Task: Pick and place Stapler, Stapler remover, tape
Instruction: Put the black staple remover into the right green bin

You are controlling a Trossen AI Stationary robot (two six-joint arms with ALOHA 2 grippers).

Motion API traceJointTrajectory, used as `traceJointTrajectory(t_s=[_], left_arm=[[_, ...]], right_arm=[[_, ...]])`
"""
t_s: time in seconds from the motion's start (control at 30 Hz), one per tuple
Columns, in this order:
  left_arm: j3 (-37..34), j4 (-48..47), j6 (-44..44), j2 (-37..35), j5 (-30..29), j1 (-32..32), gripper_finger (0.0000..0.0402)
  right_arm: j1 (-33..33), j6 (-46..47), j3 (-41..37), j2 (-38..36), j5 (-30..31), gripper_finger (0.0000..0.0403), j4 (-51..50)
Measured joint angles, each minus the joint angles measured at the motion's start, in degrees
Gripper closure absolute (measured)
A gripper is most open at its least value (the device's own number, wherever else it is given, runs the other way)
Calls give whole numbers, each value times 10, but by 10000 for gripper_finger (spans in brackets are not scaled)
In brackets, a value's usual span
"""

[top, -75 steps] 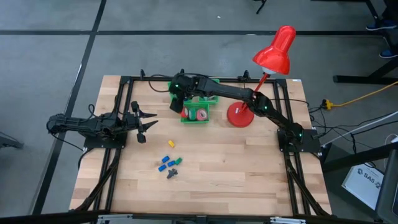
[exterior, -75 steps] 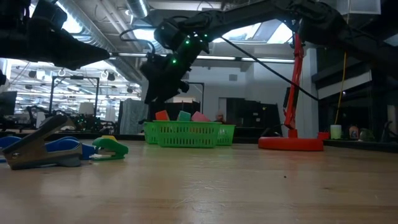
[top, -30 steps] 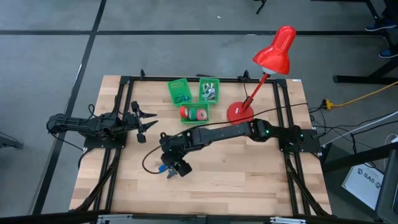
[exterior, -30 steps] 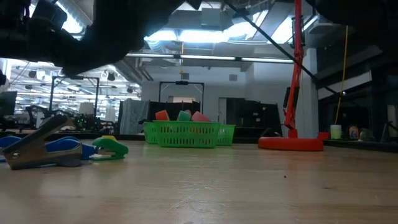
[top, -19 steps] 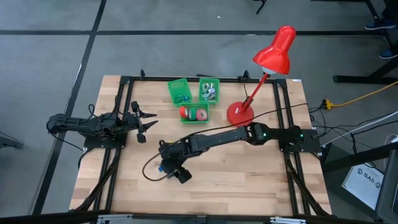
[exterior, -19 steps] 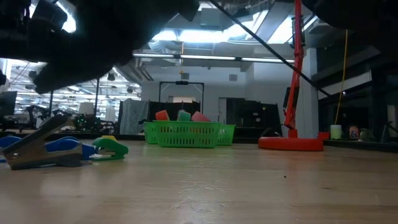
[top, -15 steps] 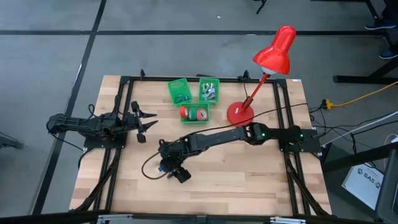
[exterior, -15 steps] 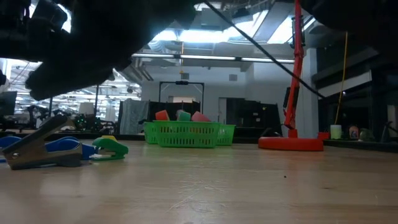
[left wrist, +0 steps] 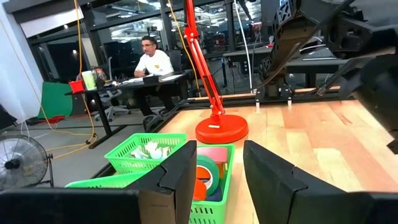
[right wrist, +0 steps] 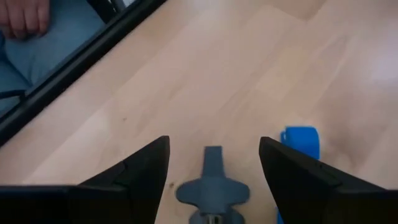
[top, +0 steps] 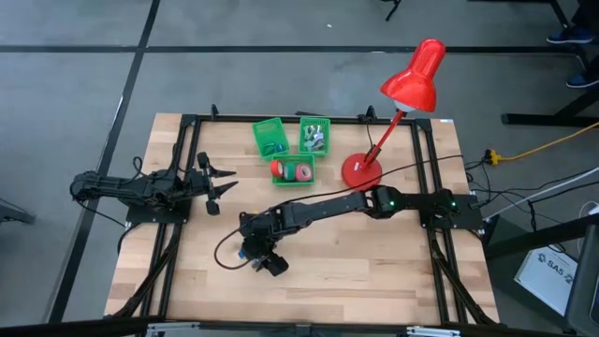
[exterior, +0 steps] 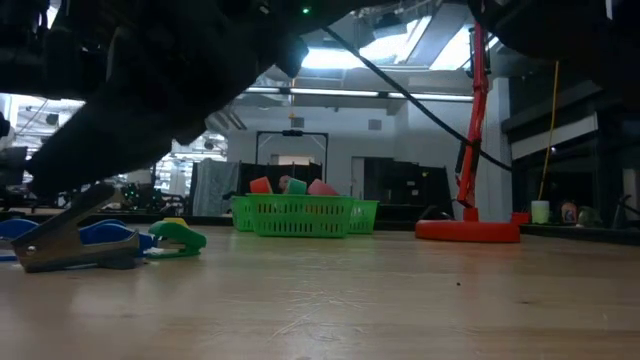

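Right gripper (right wrist: pixel 213 168) over a stapler remover (right wrist: pixel 211 186)
Its jaws stand open astride the grey piece, seemingly not touching; left gripper (top: pixel 213 185) waits, partly open.

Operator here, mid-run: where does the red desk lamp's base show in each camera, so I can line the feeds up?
High view: lamp base right of the green baskets, at the table's far side.
Low view: flat red base at right, baskets left of it.
Left wrist view: base centre, behind the baskets.
Right wrist view: not in it.
Shared landmark: the green baskets.
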Motion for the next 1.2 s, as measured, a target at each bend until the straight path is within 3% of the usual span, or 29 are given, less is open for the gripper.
traceJointTrajectory(t_s=[0.57, 0.7, 1.2], left_arm=[[0, 1, 0, 0, 0, 0, 274], [0, 1, 0, 0, 0, 0, 274], [0, 1, 0, 0, 0, 0, 274]], right_arm=[[-13, -15, 0, 0, 2, 150, -52], [-13, -17, 0, 0, 26, 156, -77], [-13, -33, 0, 0, 53, 276, -80]])
